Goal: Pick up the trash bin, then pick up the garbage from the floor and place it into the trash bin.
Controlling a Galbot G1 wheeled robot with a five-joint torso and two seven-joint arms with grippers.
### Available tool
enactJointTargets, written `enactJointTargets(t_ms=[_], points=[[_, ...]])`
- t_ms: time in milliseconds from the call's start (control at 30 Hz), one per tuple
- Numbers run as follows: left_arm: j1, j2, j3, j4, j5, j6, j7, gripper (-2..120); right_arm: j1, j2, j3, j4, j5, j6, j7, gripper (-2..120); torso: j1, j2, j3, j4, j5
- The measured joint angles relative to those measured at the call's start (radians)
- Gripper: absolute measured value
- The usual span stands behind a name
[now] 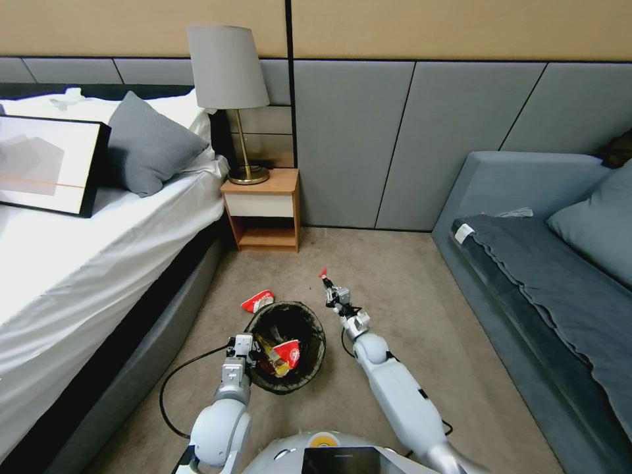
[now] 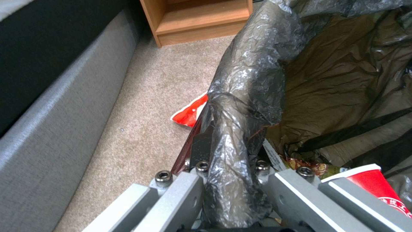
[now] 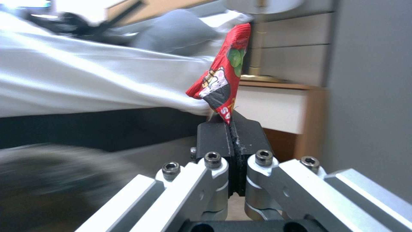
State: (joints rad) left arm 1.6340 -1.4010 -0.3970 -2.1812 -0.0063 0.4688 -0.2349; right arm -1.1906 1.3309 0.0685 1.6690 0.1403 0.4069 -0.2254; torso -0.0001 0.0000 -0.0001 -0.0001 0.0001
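Arms reach forward and down over the carpet (image 1: 408, 289), both busy around the trash bin (image 1: 309, 319), which sits between them, lifted at its left rim. On the bin's bed side, the left gripper (image 2: 229, 170) is clamped on the bag-covered rim, one finger outside and one inside, the wrist bent downward with a black cable looping off it. Beyond the bin's far right edge, the right arm stretches out nearly straight, and the right gripper (image 3: 231, 129) pinches the bottom corner of a red snack wrapper (image 3: 223, 77), which stands upright above the closed black pads. That wrapper is glossy and crinkled, with green leaves, a white-and-black panel and yellow lettering too creased to read. Lined with a wrinkled dark brown-black bag, the bin holds a red paper cup (image 2: 373, 183) with small white characters I cannot read, plus yellowish wrappers. Another red-and-white wrapper (image 1: 258, 301) lies on the carpet touching the bin's far left rim.
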Motion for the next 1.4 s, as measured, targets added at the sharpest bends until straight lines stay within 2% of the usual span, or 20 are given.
enactJointTargets(t_ms=[100, 367, 600, 1033, 1067, 1167, 1200, 1333, 1367, 1400], points=[[-0.006, 0.002, -0.002, 0.000, -0.004, 0.005, 0.000, 0, -0.063, -0.046, -0.063, 0.053, -0.018, 0.002, 0.022, 0, 0.000, 0.000, 0.000, 0.0001, 0.0000], [-0.013, 0.003, -0.003, -0.005, -0.008, 0.010, 0.001, 0, -0.158, -0.102, -0.118, 0.092, -0.059, 0.027, 0.028, 0, 0.000, 0.000, 0.000, -0.0001, -0.0002], [-0.016, 0.002, -0.003, -0.009, -0.010, 0.016, 0.001, 0, -0.169, -0.096, -0.132, 0.049, -0.085, 0.058, 0.027, 0, 0.000, 0.000, 0.000, 0.0000, 0.0000], [-0.012, -0.001, -0.004, -0.013, -0.010, 0.017, 0.001, 0, -0.136, -0.068, -0.130, 0.001, -0.097, 0.057, 0.035, 0, 0.000, 0.000, 0.000, 0.0001, -0.0002], [-0.012, -0.001, -0.004, -0.013, -0.010, 0.017, 0.001, 0, -0.132, -0.064, -0.130, -0.004, -0.101, 0.058, 0.040, 9, 0.000, 0.000, 0.000, 0.0001, -0.0002], [-0.012, -0.001, -0.004, -0.013, -0.009, 0.017, 0.001, 0, -0.130, -0.061, -0.129, -0.008, -0.103, 0.058, 0.043, 14, 0.000, 0.000, 0.000, 0.0001, -0.0002], [-0.012, -0.002, -0.004, -0.013, -0.009, 0.017, 0.001, 0, -0.128, -0.059, -0.129, -0.009, -0.103, 0.058, 0.045, 22, 0.000, 0.000, 0.000, 0.0001, -0.0002], [-0.012, -0.002, -0.003, -0.013, -0.009, 0.017, 0.001, 0, -0.127, -0.057, -0.128, -0.011, -0.104, 0.058, 0.046, 32, 0.000, 0.000, 0.000, 0.0001, -0.0001], [-0.010, -0.002, -0.002, -0.015, -0.008, 0.017, 0.001, 0, -0.117, -0.061, -0.131, -0.014, -0.104, 0.058, 0.052, 41, 0.000, 0.000, 0.000, 0.0001, -0.0001], [-0.010, -0.002, -0.002, -0.015, -0.008, 0.017, 0.001, 0, -0.117, -0.061, -0.131, -0.014, -0.104, 0.058, 0.052, 41, 0.000, 0.000, 0.000, 0.0001, -0.0001]])
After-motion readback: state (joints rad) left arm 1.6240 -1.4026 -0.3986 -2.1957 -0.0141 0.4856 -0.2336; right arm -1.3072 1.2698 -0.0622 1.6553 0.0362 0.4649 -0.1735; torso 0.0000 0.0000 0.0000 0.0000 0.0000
